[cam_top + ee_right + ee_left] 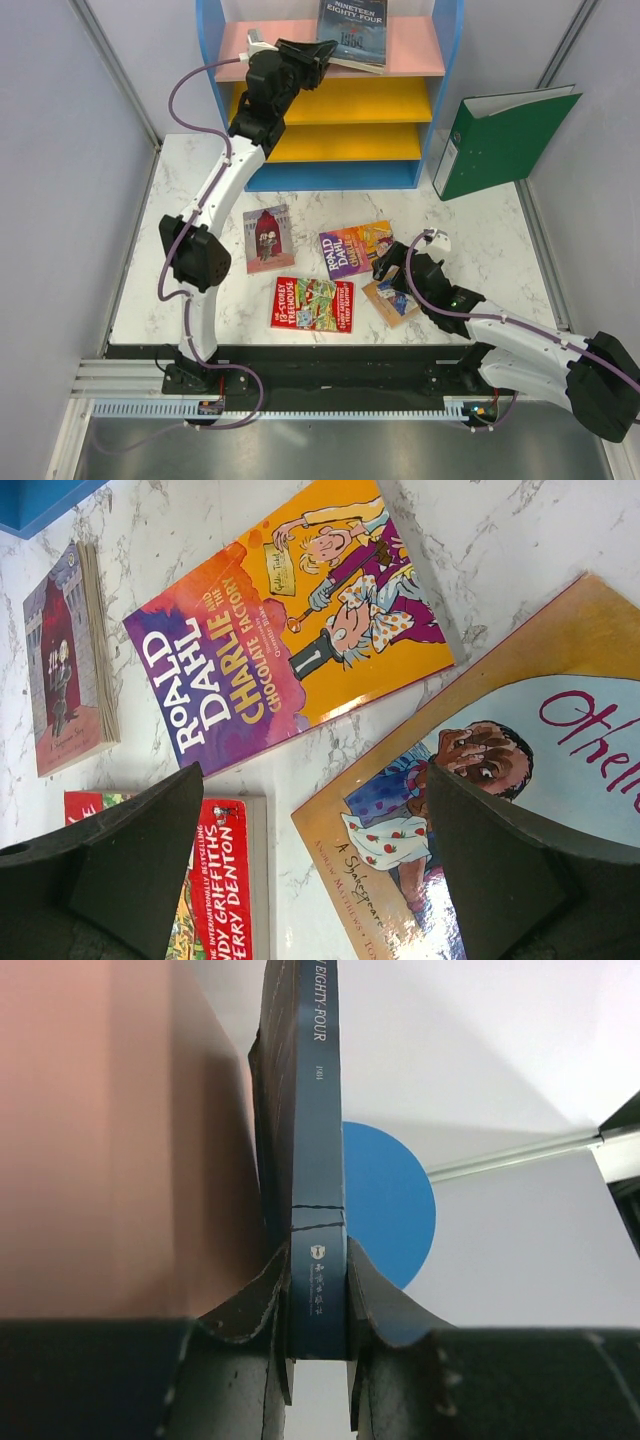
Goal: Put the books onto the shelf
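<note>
Four books point(311, 305) lie on the table point(480, 230) toward its front edge. Over the shelf's point(447, 70) pink top board point(275, 48), the left gripper point(325, 52) clamps Nineteen Eighty-Four point(356, 30) to set it down. The right gripper point(312, 780) hangs wide apart above Othello point(540, 710), probably its next pick.

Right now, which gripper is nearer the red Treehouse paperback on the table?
Right. The right gripper hangs open beside the red Treehouse paperback; the left gripper is far off at the pink top board, gripping a dark blue book.
</note>
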Tool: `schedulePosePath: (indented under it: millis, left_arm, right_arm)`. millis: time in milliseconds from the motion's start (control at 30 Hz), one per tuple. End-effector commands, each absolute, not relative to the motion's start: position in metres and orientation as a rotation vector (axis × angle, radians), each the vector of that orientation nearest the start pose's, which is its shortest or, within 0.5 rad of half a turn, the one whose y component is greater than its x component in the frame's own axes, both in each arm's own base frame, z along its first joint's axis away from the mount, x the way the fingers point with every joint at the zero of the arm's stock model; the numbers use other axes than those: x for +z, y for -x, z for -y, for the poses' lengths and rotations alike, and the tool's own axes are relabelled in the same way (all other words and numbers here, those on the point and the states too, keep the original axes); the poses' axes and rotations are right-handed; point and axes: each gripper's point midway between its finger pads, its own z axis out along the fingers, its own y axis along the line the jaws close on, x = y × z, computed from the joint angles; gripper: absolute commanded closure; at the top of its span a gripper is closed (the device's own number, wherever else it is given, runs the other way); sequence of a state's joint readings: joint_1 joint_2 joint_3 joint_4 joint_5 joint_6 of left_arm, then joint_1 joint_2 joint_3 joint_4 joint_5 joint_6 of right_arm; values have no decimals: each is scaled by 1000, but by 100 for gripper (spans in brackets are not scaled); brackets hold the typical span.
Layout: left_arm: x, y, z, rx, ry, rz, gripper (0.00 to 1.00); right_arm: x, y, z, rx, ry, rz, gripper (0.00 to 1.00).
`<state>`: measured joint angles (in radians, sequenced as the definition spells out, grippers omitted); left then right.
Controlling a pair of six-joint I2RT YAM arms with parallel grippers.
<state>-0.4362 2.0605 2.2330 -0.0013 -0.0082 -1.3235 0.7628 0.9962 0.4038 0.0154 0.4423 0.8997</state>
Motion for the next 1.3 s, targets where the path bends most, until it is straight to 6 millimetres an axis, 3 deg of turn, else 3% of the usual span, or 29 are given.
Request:
schedulePosePath:
  millis: [0, 167, 433, 533, 800, 900, 1067, 1133, 1200, 1267]
  left_arm:
    - [551, -536, 284, -1590, 730, -1162, 98]
    - [542, -541, 290, -1635, 771, -1177, 94]
    - [540, -539, 299, -1687, 727, -1195, 37]
    - [544, -534, 301, -1708, 702, -1205, 25]
    - [544, -523, 292, -1686, 755, -1276, 15]
    - [560, -517, 281, -1689, 782, -1238, 1]
    - [565, -508, 265, -1568, 797, -1287, 0]
    - [551, -507, 264, -1517, 816, -1342, 0]
    - [550, -500, 259, -1502, 832, -1361, 0]
    - [525, -501, 261, -1487, 889, -1420, 0]
  right_arm:
    - [99, -257, -182, 548, -395, -2068, 2]
    - [98, -257, -183, 547, -390, -2074, 2]
    - [97, -257, -183, 547, -391, -2072, 2]
    - [99, -257, -183, 551, -392, -2068, 2]
    - [99, -257, -182, 550, -394, -2066, 2]
    - [98, -257, -183, 552, -392, -2067, 2]
    - [98, -257, -183, 554, -391, -2068, 2]
    - [99, -257, -183, 555, -391, -2067, 2]
    - [99, -257, -183, 555, -391, -2067, 2]
    - [99, -257, -183, 555, -392, -2066, 2]
